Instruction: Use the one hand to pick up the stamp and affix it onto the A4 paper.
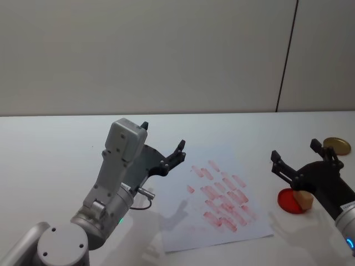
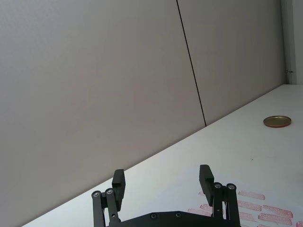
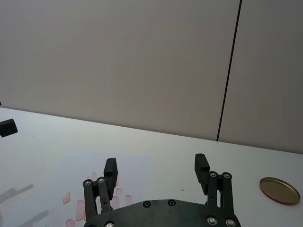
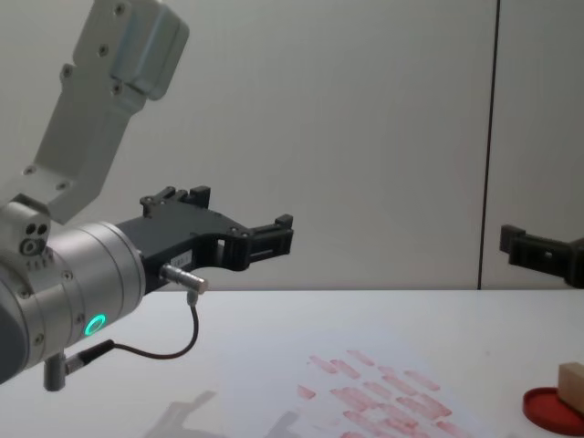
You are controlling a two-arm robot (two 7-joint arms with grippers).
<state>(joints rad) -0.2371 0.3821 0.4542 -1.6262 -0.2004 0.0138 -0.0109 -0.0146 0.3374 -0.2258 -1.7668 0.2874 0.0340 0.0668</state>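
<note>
The stamp (image 1: 303, 199), a small tan wooden block, rests on the round red ink pad (image 1: 289, 201) at the right of the table; the chest view also shows the stamp (image 4: 572, 381). My right gripper (image 1: 295, 148) hovers just above and beyond it, open and holding nothing, and its two fingers (image 3: 110, 166) stand wide apart in the right wrist view. The A4 paper (image 1: 183, 227) lies in the middle of the table, covered with rows of red-pink stamp marks. My left gripper (image 1: 163, 136) hangs open in the air over the paper's left side.
A gold round lid (image 1: 336, 145) lies at the far right of the table, beyond the ink pad. The big left arm (image 1: 113, 183) with its green ring and cable takes up the near left. A pale wall with a dark vertical seam stands behind the table.
</note>
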